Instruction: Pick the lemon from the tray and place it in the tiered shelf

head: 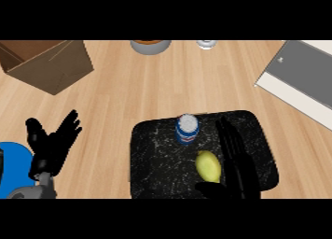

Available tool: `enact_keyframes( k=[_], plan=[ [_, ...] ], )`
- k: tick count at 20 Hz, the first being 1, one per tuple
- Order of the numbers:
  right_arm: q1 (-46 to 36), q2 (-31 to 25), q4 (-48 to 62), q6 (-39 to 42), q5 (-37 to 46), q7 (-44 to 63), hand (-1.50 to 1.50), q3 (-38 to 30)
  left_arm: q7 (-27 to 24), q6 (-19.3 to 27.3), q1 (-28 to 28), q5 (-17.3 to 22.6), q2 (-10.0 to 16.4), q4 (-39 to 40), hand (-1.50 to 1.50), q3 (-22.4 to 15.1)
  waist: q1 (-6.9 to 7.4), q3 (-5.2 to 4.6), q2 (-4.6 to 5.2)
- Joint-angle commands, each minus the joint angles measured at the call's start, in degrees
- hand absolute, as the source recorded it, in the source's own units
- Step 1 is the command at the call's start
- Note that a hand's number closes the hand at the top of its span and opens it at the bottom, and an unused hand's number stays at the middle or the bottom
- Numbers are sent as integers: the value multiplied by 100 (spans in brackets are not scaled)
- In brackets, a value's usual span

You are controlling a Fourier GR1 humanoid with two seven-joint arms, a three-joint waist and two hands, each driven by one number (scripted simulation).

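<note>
Our right hand is wide open, just beside the lemon near the tray's front edge. We have not grabbed it yet.

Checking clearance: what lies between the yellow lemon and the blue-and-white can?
Head view: only bare black speckled tray between yellow lemon and blue-and-white can.

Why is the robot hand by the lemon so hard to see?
In the head view, the black right robot hand is over the black speckled tray, so they blend; the yellow lemon stands out, and the left robot hand shows against the pale counter.
</note>
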Motion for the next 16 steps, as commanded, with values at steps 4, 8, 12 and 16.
enact_keyframes(
  k=[4, 8, 12, 16],
  plan=[
    [-396, 37, 810, -174, -386, -606, -150, -183, -22, -379, 102, 166, 145, 152, 0, 269, 19, 5, 36],
    [-572, -152, 1162, 309, 742, -299, 150, 460, 257, 72, 75, -162, -88, -208, 0, -67, 63, 7, 29],
    [-455, 214, 1408, -42, 433, -737, 150, 605, 171, -86, -207, -65, -62, 160, 0, 90, 20, 6, 39],
    [-91, -185, 874, -244, -18, -1495, 150, 498, 58, -39, 81, -144, -153, 76, 0, 70, 2, 6, 34]
  ],
)
